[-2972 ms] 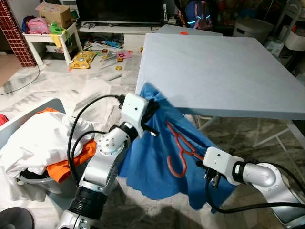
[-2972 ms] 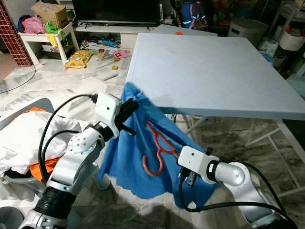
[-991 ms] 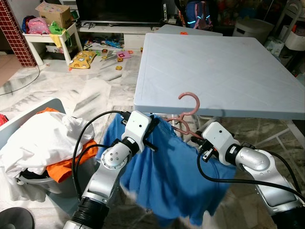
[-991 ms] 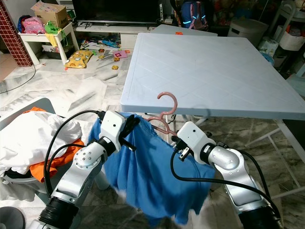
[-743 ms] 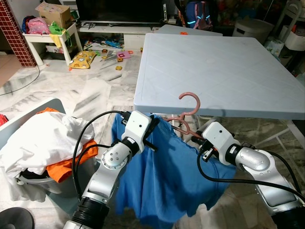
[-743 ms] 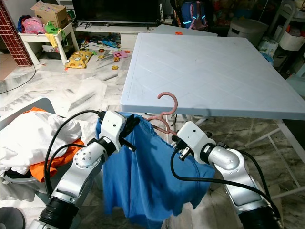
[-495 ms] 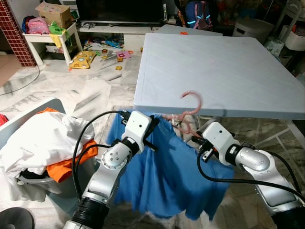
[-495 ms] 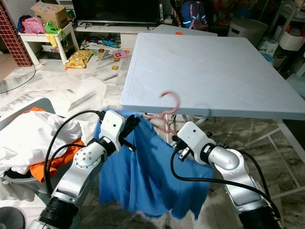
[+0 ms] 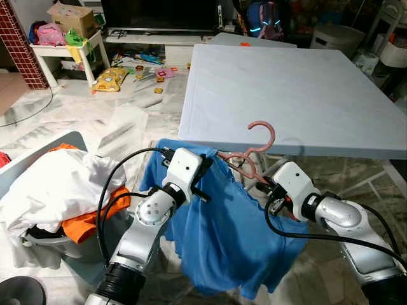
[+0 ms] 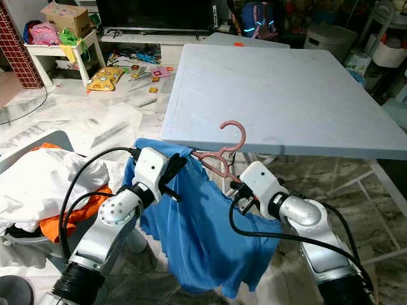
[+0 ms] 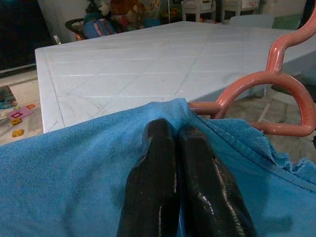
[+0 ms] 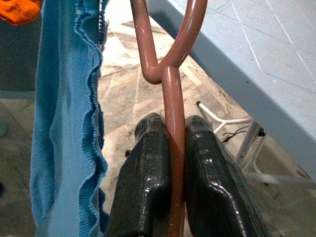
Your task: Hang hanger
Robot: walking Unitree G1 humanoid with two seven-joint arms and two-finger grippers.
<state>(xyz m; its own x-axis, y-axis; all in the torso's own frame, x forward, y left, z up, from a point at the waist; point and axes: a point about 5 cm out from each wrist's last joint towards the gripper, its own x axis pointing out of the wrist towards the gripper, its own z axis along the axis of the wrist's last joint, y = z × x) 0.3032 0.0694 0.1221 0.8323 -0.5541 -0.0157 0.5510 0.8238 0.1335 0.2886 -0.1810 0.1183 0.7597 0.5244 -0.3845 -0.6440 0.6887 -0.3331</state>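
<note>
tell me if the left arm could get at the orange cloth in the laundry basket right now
Probably not as things stand: the left gripper has its jaws shut on the blue shirt, and white laundry partly covers the orange cloth.

2 head eyes looking forward and down, sharing the table (image 9: 292,82), both arms and the floor. Left wrist view close along its end effector (image 11: 178,143) toward the table edge. Right wrist view close along its end effector (image 12: 170,131), table edge seen from above.
</note>
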